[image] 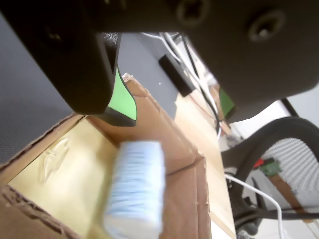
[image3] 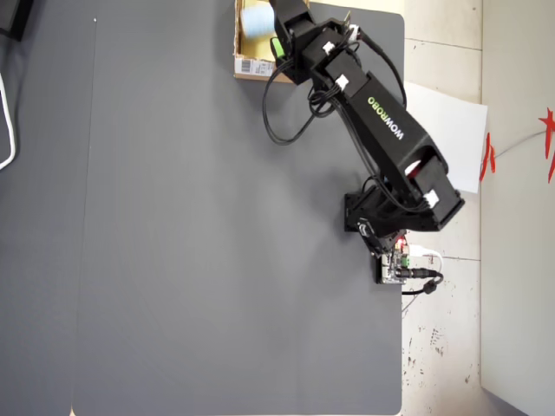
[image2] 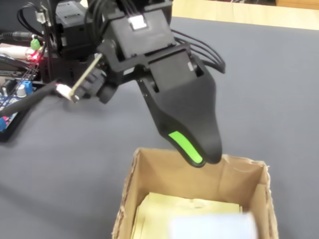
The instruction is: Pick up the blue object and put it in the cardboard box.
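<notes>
My hand [image: 172, 107] spread apart above cardboard box [image: 187, 172]; blue object [image: 135, 191] blurred, free, lower centre of wrist view. I judge: lift straight, clear rim.

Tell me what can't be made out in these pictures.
- Blue object: motion-blurred in the wrist and fixed views, so whether it has landed in the cardboard box is unclear.
- Box's near side: cut off by the fixed view's bottom edge.
- Box in the overhead view: partly covered by the pincer and cut by the top edge.

pale blue block [image: 135, 186], tan box [image: 174, 149]
</notes>
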You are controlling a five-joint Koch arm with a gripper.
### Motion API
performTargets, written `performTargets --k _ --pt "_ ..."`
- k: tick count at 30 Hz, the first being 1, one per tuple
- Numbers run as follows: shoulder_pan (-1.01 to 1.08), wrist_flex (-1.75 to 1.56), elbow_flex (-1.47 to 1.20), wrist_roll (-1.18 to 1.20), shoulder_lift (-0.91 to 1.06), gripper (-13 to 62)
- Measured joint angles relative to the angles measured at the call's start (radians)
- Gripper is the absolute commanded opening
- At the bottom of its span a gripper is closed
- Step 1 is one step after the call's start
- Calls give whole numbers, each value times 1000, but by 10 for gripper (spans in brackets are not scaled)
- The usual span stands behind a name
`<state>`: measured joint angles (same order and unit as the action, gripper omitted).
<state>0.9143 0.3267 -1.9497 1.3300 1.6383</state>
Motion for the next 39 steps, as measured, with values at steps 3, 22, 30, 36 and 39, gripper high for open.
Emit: performTargets --k 3,22,30,36,39 --pt "5 0 0 2 2 336" --pt "-383 -184 -337 209 390 334" --pt "-601 -201 -508 252 511 334" --pt "-742 -249 -653 302 620 337" --pt "-810 -250 -721 316 640 340"
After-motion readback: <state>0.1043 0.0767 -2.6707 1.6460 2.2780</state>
